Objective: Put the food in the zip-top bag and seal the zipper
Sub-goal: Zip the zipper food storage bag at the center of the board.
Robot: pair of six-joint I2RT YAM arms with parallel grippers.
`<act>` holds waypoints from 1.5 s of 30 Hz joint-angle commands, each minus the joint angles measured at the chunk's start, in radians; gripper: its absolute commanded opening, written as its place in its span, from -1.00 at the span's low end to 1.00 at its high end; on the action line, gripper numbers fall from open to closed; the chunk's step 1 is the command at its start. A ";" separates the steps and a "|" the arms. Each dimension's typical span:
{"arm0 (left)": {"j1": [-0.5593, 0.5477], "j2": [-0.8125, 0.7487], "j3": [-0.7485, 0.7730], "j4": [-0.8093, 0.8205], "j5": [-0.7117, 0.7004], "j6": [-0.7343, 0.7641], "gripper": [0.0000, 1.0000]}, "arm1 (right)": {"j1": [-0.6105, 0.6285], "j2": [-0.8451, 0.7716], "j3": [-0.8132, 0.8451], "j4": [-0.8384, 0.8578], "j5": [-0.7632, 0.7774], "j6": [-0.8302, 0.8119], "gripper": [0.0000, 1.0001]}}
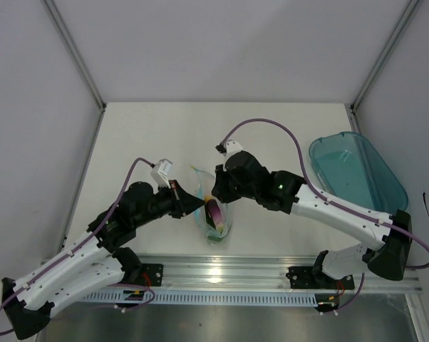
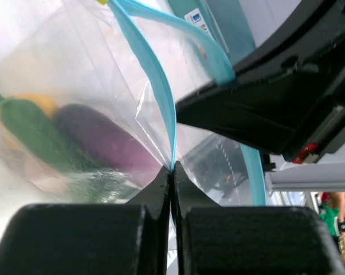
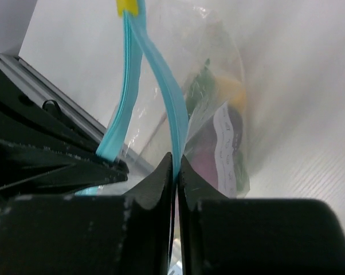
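Over the middle of the table, just toward 6 o'clock of centre in the top view, the zip-top bag (image 1: pixel 220 229) hangs between the two arms. The left gripper (image 2: pixel 171 172) comes in from 9 o'clock, its jaws pressed tight together on one lip of the zipper (image 2: pixel 155 74). The right gripper (image 3: pixel 176 164) reaches in from 2 o'clock and is clamped just as hard on the opposite lip. The two blue strips run apart in a narrow V and meet only at a small yellow tab (image 3: pixel 128 7) at the far end, so the mouth is open, not sealed.

Inside the bag the purple eggplant (image 2: pixel 104 140) lies beside the green pepper (image 2: pixel 35 134), with the yellow pepper (image 2: pixel 40 103) tucked behind. The egg cannot be made out through the crinkled plastic. The teal tray (image 1: pixel 343 171) sits out at 3 o'clock, well apart from the action, and nothing shows in it.

The loading looks done, or close to it, and the sealing is the step in hand. The next move calls for bringing the two lips together so the strips line up face to face, then pinching along them from one end toward the other. The risk is in the film: it is slack, and if one strip twists or the lips meet offset, the track probably won't lock along its whole run.
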 commanded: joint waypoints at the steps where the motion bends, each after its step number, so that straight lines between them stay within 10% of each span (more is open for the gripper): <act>1: -0.007 0.033 0.070 0.023 0.031 0.082 -0.99 | 0.011 -0.074 -0.047 0.033 -0.009 0.035 -0.72; 9: -0.004 0.030 0.071 0.012 0.087 0.167 -0.99 | 0.034 -0.134 -0.057 -0.020 -0.088 0.038 -0.09; 16: -0.006 0.004 0.059 0.017 0.188 0.222 -0.99 | 0.049 -0.204 -0.124 -0.039 -0.138 0.052 0.02; 25: -0.003 0.039 0.067 0.066 0.315 0.299 -0.99 | 0.051 -0.204 -0.164 -0.006 -0.139 0.087 -0.44; 29: -0.003 0.087 0.102 0.058 0.375 0.332 -0.99 | 0.056 -0.197 -0.167 0.023 -0.129 0.180 -1.00; 37: -0.003 0.093 0.088 0.094 0.400 0.328 -0.82 | 0.158 -0.198 -0.198 0.071 0.072 0.481 -1.00; 45: -0.003 0.053 0.056 0.082 0.403 0.325 0.18 | 0.221 -0.178 -0.199 0.036 0.268 0.630 -1.00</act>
